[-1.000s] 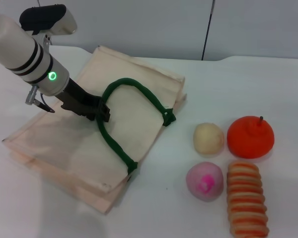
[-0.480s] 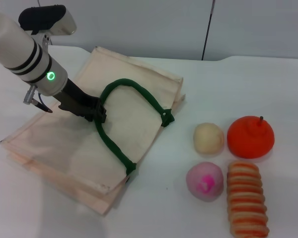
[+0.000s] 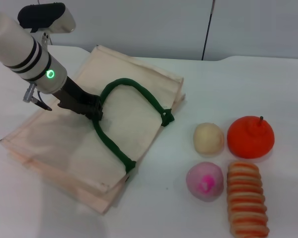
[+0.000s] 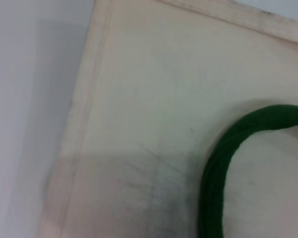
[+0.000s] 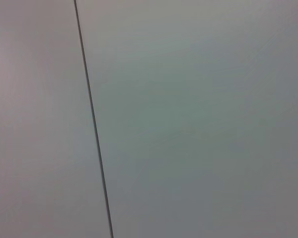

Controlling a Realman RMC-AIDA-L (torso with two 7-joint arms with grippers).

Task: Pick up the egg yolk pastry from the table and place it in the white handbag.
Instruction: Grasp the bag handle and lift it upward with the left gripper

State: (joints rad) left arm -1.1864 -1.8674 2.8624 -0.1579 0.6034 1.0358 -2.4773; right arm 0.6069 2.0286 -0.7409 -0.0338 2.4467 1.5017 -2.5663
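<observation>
The egg yolk pastry (image 3: 208, 138), a pale cream ball, sits on the white table right of the white handbag (image 3: 64, 144). The handbag lies flat with its dark green handle (image 3: 139, 94) arching over it. My left gripper (image 3: 93, 112) is over the middle of the bag, closing on the left side of the handle's arch. The left wrist view shows the bag's fabric (image 4: 154, 99) and a curve of the handle (image 4: 223, 163) close up. The right gripper is out of view; its wrist view shows only a plain wall.
An orange fruit (image 3: 250, 136) sits right of the pastry. A pink ball with a magenta spot (image 3: 204, 181) and a striped ridged roll (image 3: 246, 198) lie in front of them. The table's back edge runs behind the bag.
My left gripper has shifted slightly left with the handle, and the bag's left corner has slid a little left with it. The pastry and the other foods have not moved.
</observation>
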